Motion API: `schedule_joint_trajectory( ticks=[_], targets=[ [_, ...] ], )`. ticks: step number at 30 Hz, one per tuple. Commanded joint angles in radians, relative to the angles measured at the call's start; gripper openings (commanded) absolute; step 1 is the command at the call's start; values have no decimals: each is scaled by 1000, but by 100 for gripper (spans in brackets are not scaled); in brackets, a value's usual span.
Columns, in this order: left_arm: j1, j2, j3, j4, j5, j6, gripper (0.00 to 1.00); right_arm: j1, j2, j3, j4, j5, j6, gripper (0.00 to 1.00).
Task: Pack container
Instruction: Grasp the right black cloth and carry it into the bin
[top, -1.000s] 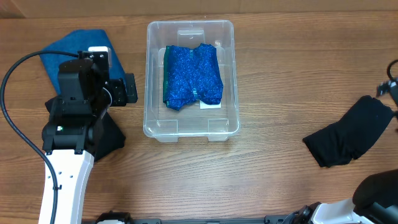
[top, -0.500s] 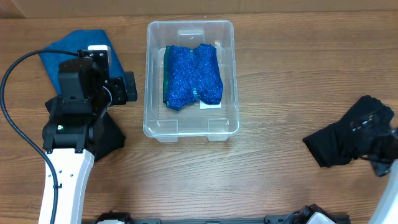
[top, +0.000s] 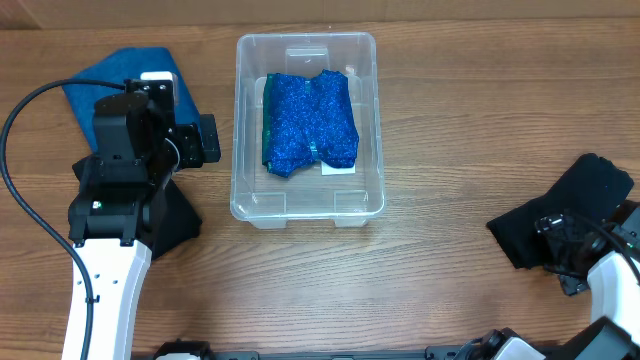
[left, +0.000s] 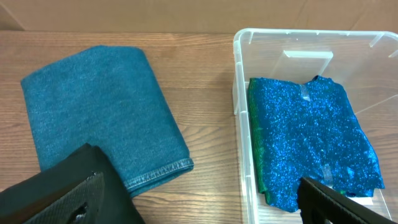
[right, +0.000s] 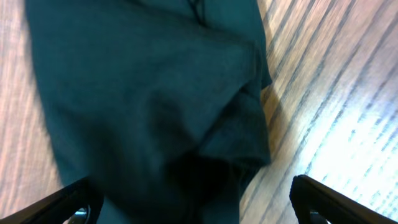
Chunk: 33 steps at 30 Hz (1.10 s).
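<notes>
Overhead, the clear container (top: 243, 120) sat mid-counter (top: 450, 120) with a blue glittery fabric (top: 310, 120) lying inside. The right gripper (top: 566, 250) was low over the black garment (top: 590, 190), probably lined up to seize it as the next item. Only the right wrist view showed its jaws spread wide on either side of the bunched cloth, not closed. The left gripper (left: 199, 180) hung with jaws wide between the container and a folded blue denim cloth (left: 99, 112), whose stitched hem only the left wrist view revealed.

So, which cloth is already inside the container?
The glittery blue cloth, in the container; the plain blue cloth and black cloth lie outside on the table.
</notes>
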Motion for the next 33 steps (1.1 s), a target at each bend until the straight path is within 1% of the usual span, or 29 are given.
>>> schedule_joint_trajectory(
  ticks=[1,3,7,10,11,12,14,16,17,19,23,27,30,33],
  targets=[
    [-5,7,26,3,-10,23,100,-6,69,-50,89,-31,-14,100],
    [-5,7,26,6,-10,23,100,-6,119,-53,145,-106,-75,100],
    [-5,7,26,16,-10,23,100,-6,207,-53,210,-216,-108,100],
    [-5,7,26,23,-10,23,100,-6,241,-53,211,-237,-108,82],
    [-5,7,26,23,-10,23,100,-6,241,-53,207,-240,-108,74],
    [-5,7,26,23,-10,23,100,-6,241,-53,204,-254,-109,61],
    [-5,7,26,23,-10,23,100,-6,241,-53,197,-286,-111,40],
    [-5,7,26,23,-10,23,100,-6,241,-53,197,-324,-111,25],
    [-5,7,26,24,-10,23,100,-6,241,-53,197,-354,-111,14],
    [-5,7,26,24,-10,23,100,-6,241,-52,192,-418,-111,4],
    [-5,7,26,24,-10,23,100,13,228,-39,164,-515,-137,4],
    [-5,7,26,24,-10,23,100,76,170,49,73,-523,-154,4],
    [-5,7,26,24,-10,23,100,169,90,193,-11,-514,-165,4],
    [-5,7,26,24,-10,23,100,303,39,391,-80,-506,-187,4]
  ],
)
